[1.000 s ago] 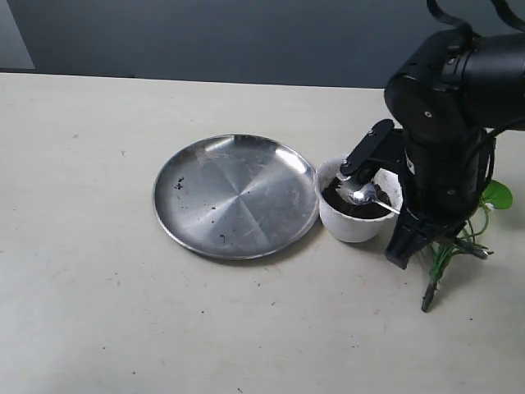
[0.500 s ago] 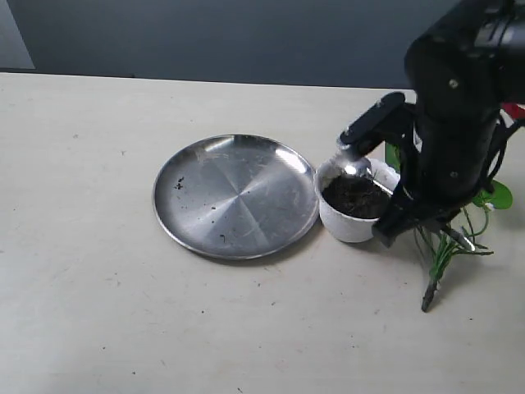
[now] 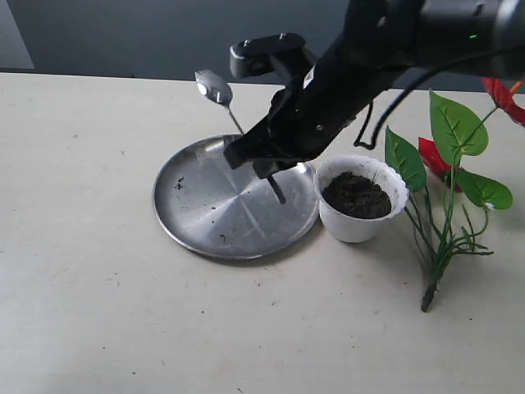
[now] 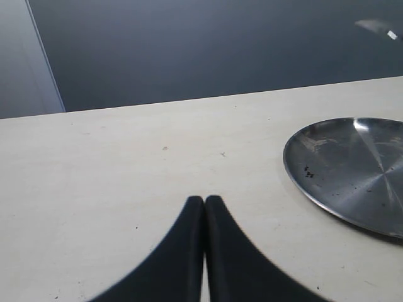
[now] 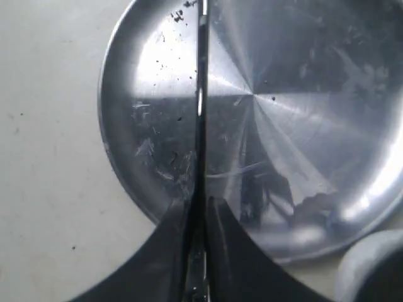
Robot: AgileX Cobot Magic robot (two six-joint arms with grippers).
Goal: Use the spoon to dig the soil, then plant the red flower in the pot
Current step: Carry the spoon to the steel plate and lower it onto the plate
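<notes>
My right gripper [image 3: 250, 146] reaches across above the steel plate, shut on the thin handle of the spoon [image 3: 215, 87], whose shiny bowl is raised over the plate's far rim. In the right wrist view the spoon [image 5: 201, 94] runs from the shut gripper [image 5: 200, 207] out over the plate. The white pot [image 3: 361, 220] stands just right of the plate, with dark soil [image 3: 357, 194] inside. The red flower [image 3: 432, 153] lies on the table right of the pot. My left gripper [image 4: 204, 200] is shut on nothing, high over bare table, and is not in the exterior view.
The round steel plate [image 3: 205, 205] lies at the table's middle, with a few dark crumbs [image 3: 179, 185] on its left side. It also shows as the plate [image 4: 352, 170] and the plate [image 5: 296, 113] in the wrist views. The pot's rim [image 5: 371, 264] sits beside the plate.
My right gripper has lifted the spoon out of the pot and swung left across to above the plate. The flower behind the arm is now uncovered.
</notes>
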